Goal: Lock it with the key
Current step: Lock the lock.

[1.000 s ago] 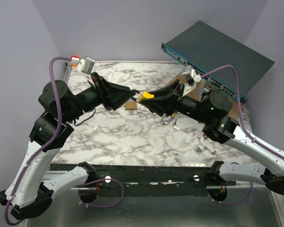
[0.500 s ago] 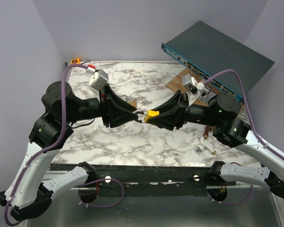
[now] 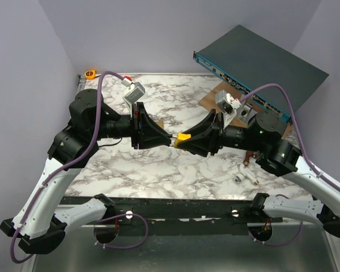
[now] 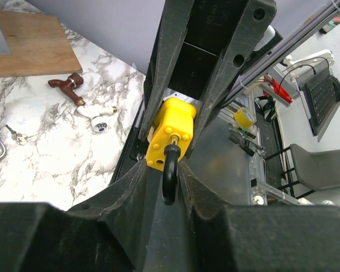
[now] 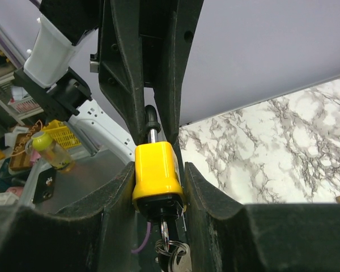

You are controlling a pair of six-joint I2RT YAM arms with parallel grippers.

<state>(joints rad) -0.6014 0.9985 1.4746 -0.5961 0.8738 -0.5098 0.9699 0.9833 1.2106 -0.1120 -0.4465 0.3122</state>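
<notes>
Two grippers, left gripper and right gripper, sharing one yellow padlock in mid-air.
Top view: tip to tip over marble table, padlock between them and off the surface; brown tap lying on table near right arm. Left wrist: black shackle between left fingers, yellow body clamped by right fingers reaching in from above; wooden board flat on table behind. Right wrist: right jaws clamped on padlock body, key stuck in keyhole underneath with keyring dangling; left jaws part open around shackle just above body.
</notes>
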